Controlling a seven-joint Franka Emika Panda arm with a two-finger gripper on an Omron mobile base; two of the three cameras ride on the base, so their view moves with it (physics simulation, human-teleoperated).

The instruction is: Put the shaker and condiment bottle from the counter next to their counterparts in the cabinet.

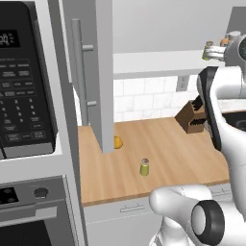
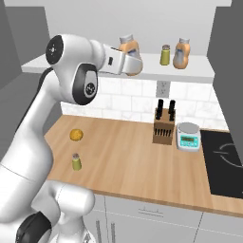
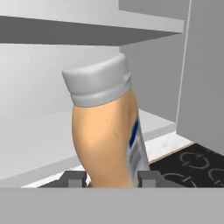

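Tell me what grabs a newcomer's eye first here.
The claw, raised to the white cabinet shelf, is shut on an orange condiment bottle with a pale cap. Farther right on that shelf stand a yellow-green shaker and a curvy orange bottle. A twin shaker stands on the wooden counter.

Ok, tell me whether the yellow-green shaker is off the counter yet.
No, the shaker stands on the wooden counter, near a small orange-yellow item, while the tool is shut on the condiment bottle.

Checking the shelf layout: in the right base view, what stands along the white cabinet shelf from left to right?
Condiment bottle held in the gripper → yellow-green shaker → fatter orange bottle.
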